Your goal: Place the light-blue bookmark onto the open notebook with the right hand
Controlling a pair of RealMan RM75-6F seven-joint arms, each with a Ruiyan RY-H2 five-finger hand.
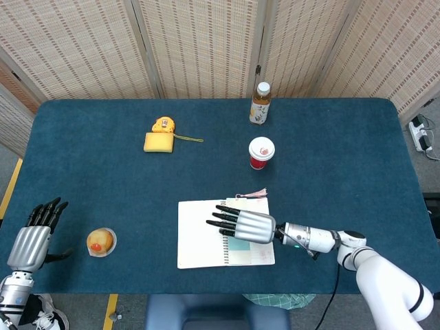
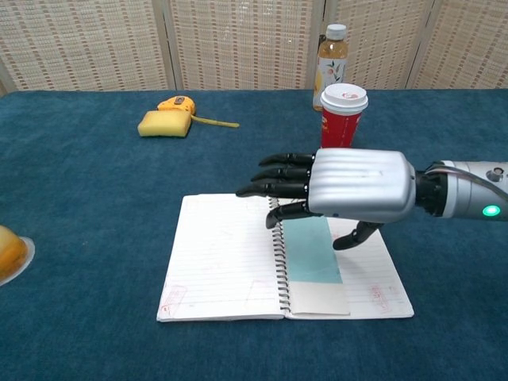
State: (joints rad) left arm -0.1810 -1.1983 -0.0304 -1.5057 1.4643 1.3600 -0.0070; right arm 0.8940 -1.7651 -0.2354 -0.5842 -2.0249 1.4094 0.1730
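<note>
The open spiral notebook [image 1: 199,234] [image 2: 222,262] lies near the table's front edge. The light-blue bookmark [image 2: 312,252] [image 1: 240,246] lies flat on its right page, right beside the spiral. My right hand [image 2: 353,186] [image 1: 246,225] hovers just above the bookmark's top end, palm down, fingers stretched to the left and thumb hanging below. It holds nothing. A pink tassel [image 1: 254,194] sticks out past the notebook's far edge. My left hand [image 1: 33,239] rests at the front left with its fingers apart and empty; the chest view does not show it.
A red paper cup [image 1: 261,152] [image 2: 343,117] and a drink bottle [image 1: 260,103] [image 2: 331,55] stand behind the notebook. A yellow sponge [image 1: 159,137] with a tape measure [image 2: 167,121] lies at the back left. An orange fruit on a dish [image 1: 100,241] [image 2: 8,252] sits front left.
</note>
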